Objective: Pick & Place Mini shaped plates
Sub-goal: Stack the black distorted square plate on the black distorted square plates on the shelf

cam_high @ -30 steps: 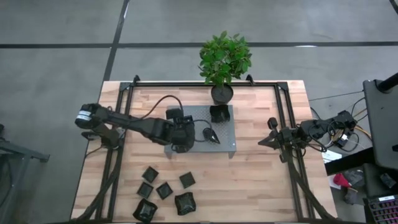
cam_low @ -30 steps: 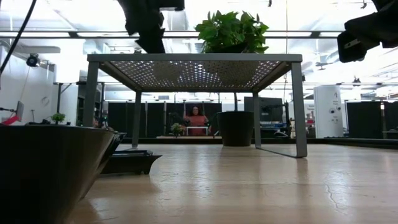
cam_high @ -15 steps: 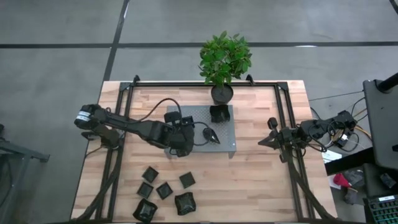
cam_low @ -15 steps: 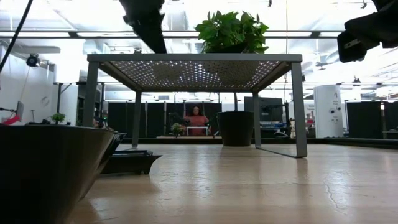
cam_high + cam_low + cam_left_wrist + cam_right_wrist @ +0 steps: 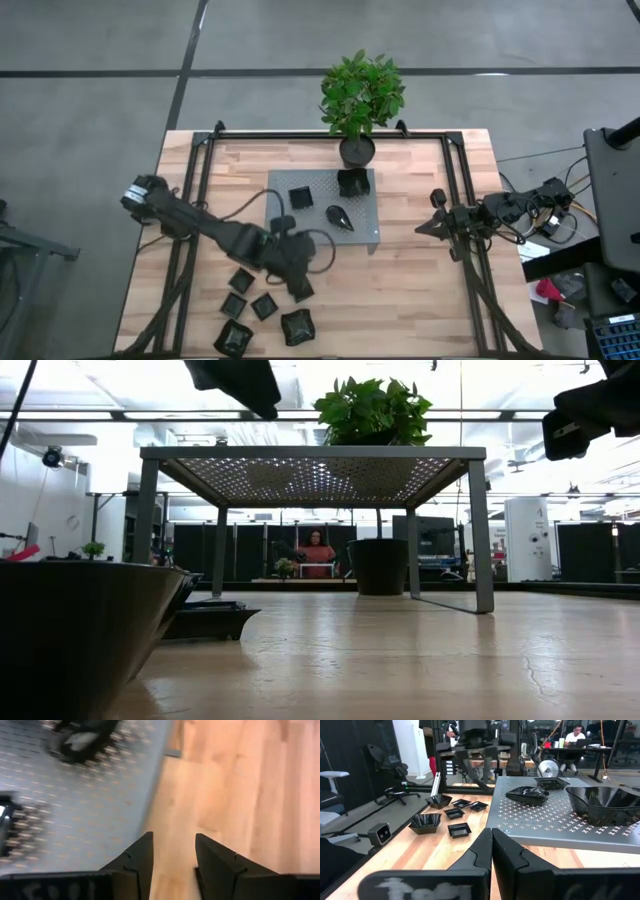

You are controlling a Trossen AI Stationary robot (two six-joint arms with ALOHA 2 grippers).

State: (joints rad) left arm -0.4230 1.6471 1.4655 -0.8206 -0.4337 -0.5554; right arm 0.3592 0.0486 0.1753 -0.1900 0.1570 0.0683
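High view, left to right. Left end effector (image 5: 297, 283) seen over the wooden worktop (image 5: 420, 290), off the near-left corner of the grey perforated platform (image 5: 365, 225), fingers (image 5: 137, 860) apart with bare wood between them, nothing held. Loose group of mini shaped plates (image 5: 262, 306) noted on the worktop near the front edge, below and just left of that end effector; the nearest plate lay right beside it, contact not resolvable. Larger black dish (image 5: 297, 327) at the right end of the group, another (image 5: 232, 338) at the left end. Three black pieces recorded on the platform: a square plate (image 5: 300, 198) toward its left, a teardrop plate (image 5: 339, 216) in the middle, a deeper square dish (image 5: 352, 183) at the far edge. Potted plant (image 5: 359, 105) stood just behind the platform. Right end effector (image 5: 436, 229) parked over the right side of the worktop, well apart from the platform, fingers (image 5: 485, 851) pressed together and empty. Low view: platform raised on legs, plates at the left margin. Right wrist view: a person (image 5: 574, 735) seated at a desk in the background.
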